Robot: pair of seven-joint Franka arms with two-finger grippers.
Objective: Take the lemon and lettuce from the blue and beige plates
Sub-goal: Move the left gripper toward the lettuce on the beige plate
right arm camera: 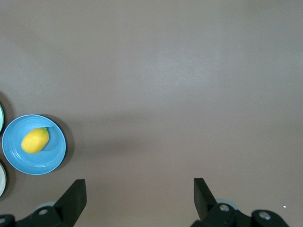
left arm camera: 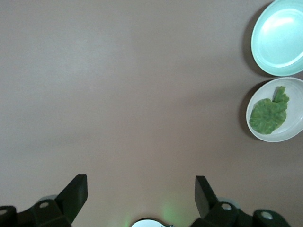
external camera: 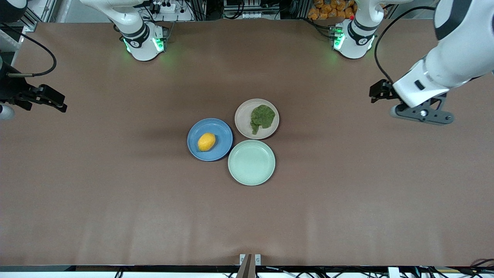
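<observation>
The lemon (external camera: 206,141) lies on the blue plate (external camera: 223,132) at the table's middle. The lettuce (external camera: 262,116) lies on the beige plate (external camera: 243,116), which touches the blue plate toward the left arm's end. My left gripper (external camera: 422,113) hangs open and empty over bare table near the left arm's end. Its wrist view shows the lettuce (left arm camera: 268,115) on the beige plate (left arm camera: 292,128), well away from the gripper (left arm camera: 141,189). My right gripper (external camera: 42,98) hangs open and empty over the right arm's end. Its wrist view shows the lemon (right arm camera: 35,141) on the blue plate (right arm camera: 52,158), well away from the gripper (right arm camera: 139,191).
An empty pale mint-green plate (external camera: 251,162) touches both other plates, nearer to the front camera; it also shows in the left wrist view (left arm camera: 279,38). Brown cloth covers the table. The arm bases stand along the top edge.
</observation>
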